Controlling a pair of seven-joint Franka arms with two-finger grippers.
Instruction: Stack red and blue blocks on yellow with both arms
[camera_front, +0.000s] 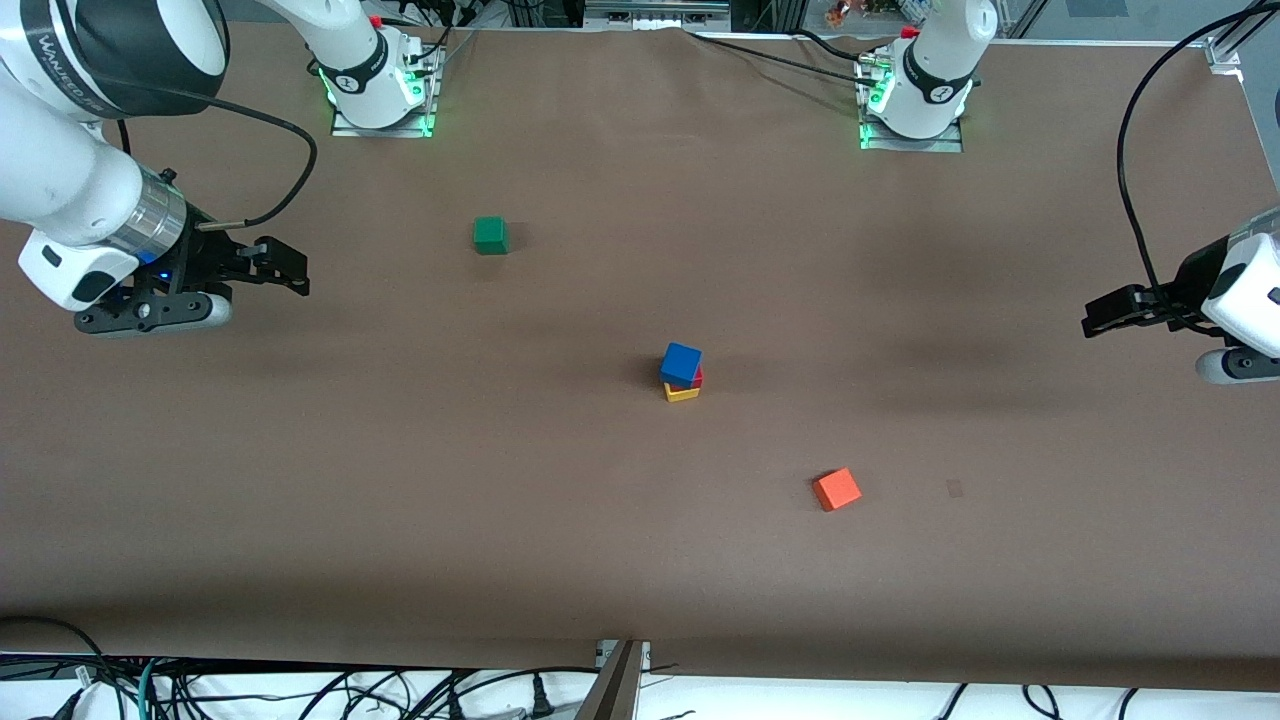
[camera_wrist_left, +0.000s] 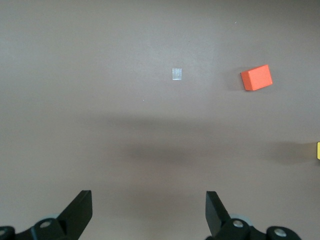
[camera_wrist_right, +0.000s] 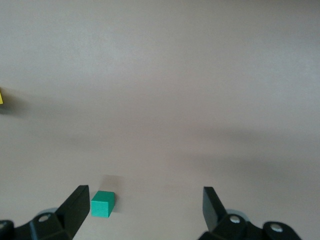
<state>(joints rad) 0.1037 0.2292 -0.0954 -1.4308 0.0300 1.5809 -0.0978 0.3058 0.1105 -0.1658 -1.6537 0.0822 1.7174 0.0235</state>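
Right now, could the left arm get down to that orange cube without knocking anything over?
Probably yes. The left gripper hangs open over bare table, and the orange cube lies alone, apart from the three-cube stack, with nothing between.

— Any writing you can make out from here?

— Only on the right arm (camera_front: 90, 60), up at its end of the table: white capital letters run along the black band of the big joint. Looks like "WANJIED", though I wouldn't swear to every letter.

— Nothing on the cubes?

— Plain faces, all of them. The round marks on both arm bases (camera_front: 375, 95) are too small to read.
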